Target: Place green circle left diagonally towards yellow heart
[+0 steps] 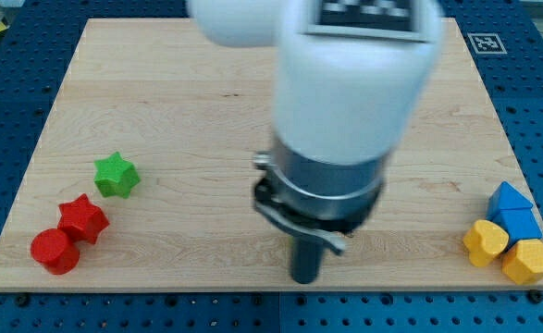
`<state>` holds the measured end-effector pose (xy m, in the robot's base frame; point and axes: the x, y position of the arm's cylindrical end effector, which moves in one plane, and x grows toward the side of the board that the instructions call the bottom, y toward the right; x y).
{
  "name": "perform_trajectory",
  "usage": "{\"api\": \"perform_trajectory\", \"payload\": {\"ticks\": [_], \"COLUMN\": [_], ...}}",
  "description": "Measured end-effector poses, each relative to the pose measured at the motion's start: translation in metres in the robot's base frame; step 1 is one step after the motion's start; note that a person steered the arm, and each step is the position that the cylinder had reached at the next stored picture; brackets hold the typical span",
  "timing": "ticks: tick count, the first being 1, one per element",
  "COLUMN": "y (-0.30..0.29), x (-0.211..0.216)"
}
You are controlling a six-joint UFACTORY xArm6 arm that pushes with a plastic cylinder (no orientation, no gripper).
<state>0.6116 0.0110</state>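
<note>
My tip point(305, 279) rests on the wooden board point(160, 83) near the bottom middle, below the big white and grey arm body point(345, 102). No green circle shows; the arm hides much of the board's centre. A yellow block point(486, 241), perhaps the heart, lies at the bottom right, far to the right of my tip. A green star point(116, 174) lies at the left, far from my tip.
A red star point(83, 218) and a red cylinder point(55, 251) sit at the bottom left. Two blue blocks point(513, 211) and a yellow hexagon point(528, 261) crowd the yellow block at the bottom right corner. The board's bottom edge is just below my tip.
</note>
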Motion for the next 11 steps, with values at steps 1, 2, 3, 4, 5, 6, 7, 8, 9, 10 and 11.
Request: {"api": "perform_trajectory", "payload": {"ticks": [1, 2, 3, 4, 5, 6, 7, 8, 9, 10, 11], "y": [-0.024, -0.005, 0.039, 0.055, 0.027, 0.056, 0.100, 0.126, 0.105, 0.070, 0.089], "x": [-0.013, -0.046, -0.055, -0.048, -0.030, -0.007, -0.019, -0.044, -0.046, -0.068, -0.090]}}
